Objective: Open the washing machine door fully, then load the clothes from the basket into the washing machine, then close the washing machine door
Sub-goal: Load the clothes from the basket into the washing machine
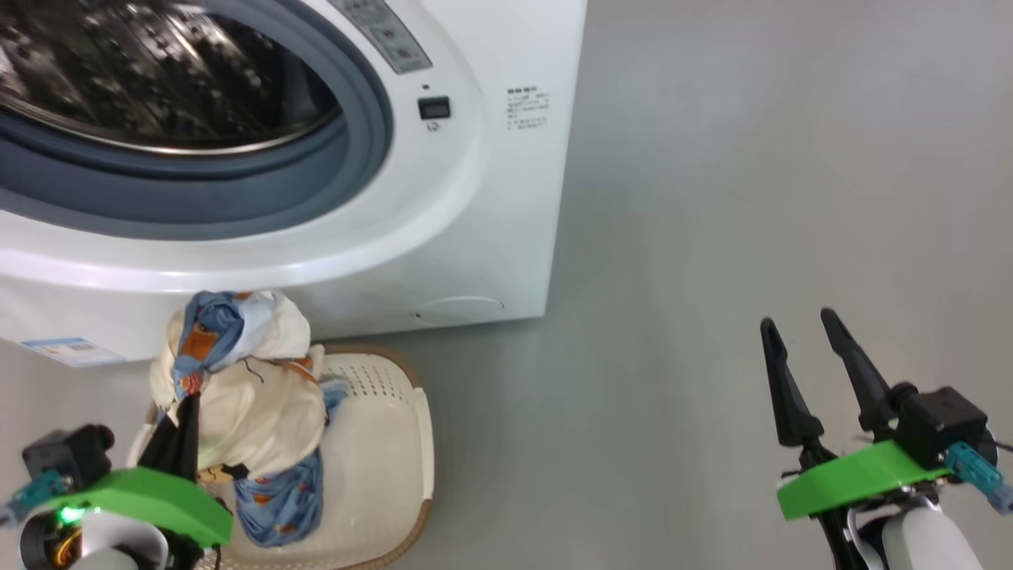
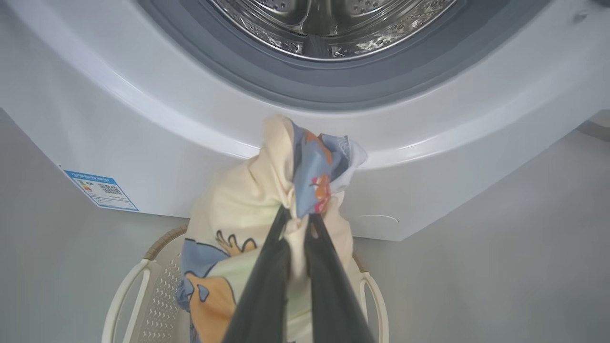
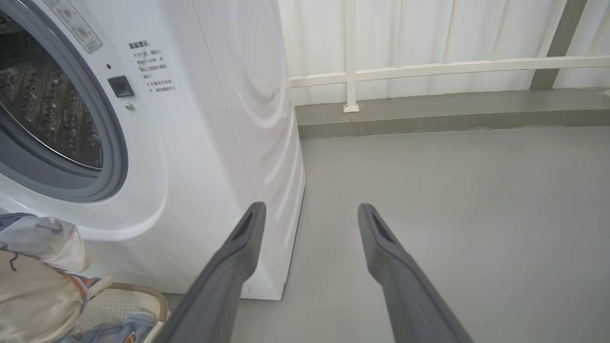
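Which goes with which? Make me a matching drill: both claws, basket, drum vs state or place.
1 left claw
2 right claw
3 basket
4 drum

A open, above the floor
B on the floor before the washing machine
C shut on the clothes
D ringed by grey gasket

Pairs: 1-C, 2-A, 3-B, 4-D

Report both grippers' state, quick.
Left gripper: shut on the clothes, held up over the basket.
Right gripper: open, holding nothing.
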{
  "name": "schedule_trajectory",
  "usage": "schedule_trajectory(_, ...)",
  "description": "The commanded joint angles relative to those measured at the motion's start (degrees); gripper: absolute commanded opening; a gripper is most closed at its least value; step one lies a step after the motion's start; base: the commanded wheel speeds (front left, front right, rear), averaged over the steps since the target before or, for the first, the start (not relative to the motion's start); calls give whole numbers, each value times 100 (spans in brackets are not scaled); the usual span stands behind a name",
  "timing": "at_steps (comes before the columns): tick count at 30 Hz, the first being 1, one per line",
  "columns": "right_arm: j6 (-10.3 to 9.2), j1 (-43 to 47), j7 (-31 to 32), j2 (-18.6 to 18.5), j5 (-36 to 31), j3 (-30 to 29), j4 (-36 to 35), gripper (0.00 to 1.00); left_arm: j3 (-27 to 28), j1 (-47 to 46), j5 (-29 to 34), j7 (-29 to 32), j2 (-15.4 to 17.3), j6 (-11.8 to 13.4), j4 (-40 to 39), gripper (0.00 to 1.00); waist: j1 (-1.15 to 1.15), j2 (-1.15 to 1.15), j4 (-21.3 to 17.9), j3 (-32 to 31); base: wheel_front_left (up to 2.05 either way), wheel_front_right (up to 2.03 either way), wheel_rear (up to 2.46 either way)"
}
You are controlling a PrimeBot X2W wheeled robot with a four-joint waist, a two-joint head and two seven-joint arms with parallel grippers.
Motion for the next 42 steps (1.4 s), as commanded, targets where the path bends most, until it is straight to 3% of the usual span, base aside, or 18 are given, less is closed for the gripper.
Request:
schedule_trajectory(1, 8, 109, -28, -33, 62, 120, -108, 100, 337, 104, 188, -78, 183, -9, -248, 0, 0, 0, 188, -317, 0, 0, 0)
schedule_trajectory(4, 8, 296, -28, -67, 88, 57, -104, 100, 746, 569, 696, -78, 60, -9, -830, 0, 0, 0, 261, -472, 0, 0, 0)
schedule_trajectory(11, 8, 553, -28, -77, 103, -53, -137, 100, 1226, 1278, 1039, -78, -185, -9, -1610, 0, 0, 0, 336, -607, 0, 0, 0)
schedule_trajectory(22, 8, 693, -28, -67, 96, -138, -181, 100, 1352, 1453, 1086, -79, -307, -9, -1782, 0, 0, 0, 395, -607, 0, 0, 0)
schedule_trajectory(31, 8, 448, -28, -27, 70, -63, -209, 100, 1408, 683, 1097, -79, -133, -9, -1880, 0, 0, 0, 274, -206, 0, 0, 0)
schedule_trajectory(42, 8, 64, -28, 52, 40, 29, -251, 100, 1685, -1189, 1344, -79, 287, -9, -1676, 0, 0, 0, 32, 354, 0, 0, 0)
